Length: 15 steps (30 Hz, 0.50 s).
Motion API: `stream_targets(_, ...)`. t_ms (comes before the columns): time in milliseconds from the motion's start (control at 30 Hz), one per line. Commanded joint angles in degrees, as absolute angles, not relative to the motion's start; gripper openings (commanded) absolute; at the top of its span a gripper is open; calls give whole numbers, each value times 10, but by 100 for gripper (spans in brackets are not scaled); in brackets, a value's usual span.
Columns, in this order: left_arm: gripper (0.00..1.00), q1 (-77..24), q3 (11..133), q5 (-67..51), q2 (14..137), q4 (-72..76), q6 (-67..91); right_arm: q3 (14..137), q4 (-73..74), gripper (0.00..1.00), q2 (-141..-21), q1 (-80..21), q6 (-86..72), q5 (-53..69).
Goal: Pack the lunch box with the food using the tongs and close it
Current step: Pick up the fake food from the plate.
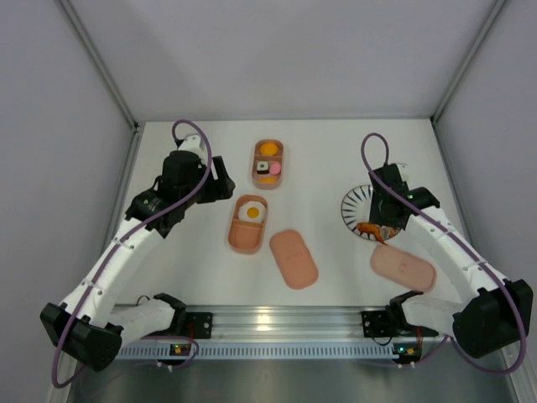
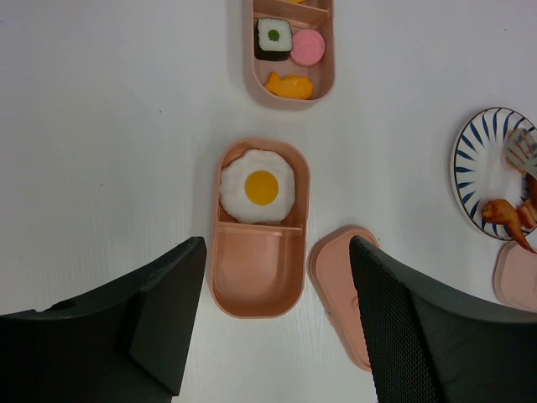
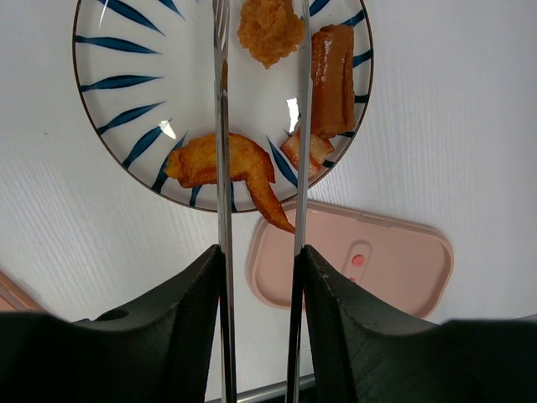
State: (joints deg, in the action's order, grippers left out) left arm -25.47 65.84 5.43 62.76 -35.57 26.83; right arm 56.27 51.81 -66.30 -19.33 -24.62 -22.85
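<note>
The lunch box lies open as two pink trays. The near tray (image 2: pixel 256 285) holds a fried egg (image 2: pixel 260 186); its other half is bare. The far tray (image 1: pixel 268 164) holds a sushi roll (image 2: pixel 273 38), a pink piece (image 2: pixel 307 47) and orange pieces. My left gripper (image 2: pixel 277 248) hangs open above the near tray, holding nothing. My right gripper (image 3: pixel 260 260) is shut on the tongs (image 3: pixel 221 168). Their two arms reach over the striped plate (image 3: pixel 126 92), either side of an orange crumbly piece (image 3: pixel 270 29). A sausage (image 3: pixel 333 80) and a fried wing (image 3: pixel 220 161) also lie on the plate.
One pink lid (image 1: pixel 294 259) lies just right of the near tray. A second lid (image 3: pixel 377 260) lies by the plate's near edge, under my right wrist. Grey walls close in the table on three sides, and a metal rail (image 1: pixel 285 319) runs along the front.
</note>
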Motion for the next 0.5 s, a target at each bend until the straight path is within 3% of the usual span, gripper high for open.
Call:
stream_targets(0,74,-251,652,62,619,-329,259,568,483,40,-664,-184,-239,-234)
stream_targets(267,74,-251,651,61,620,-328,260,561,483,36,-664,-184,-238,-231)
stream_targets(467,74,-251,651,61,619,-328,259,562,483,26,-664,-184,-232,-222)
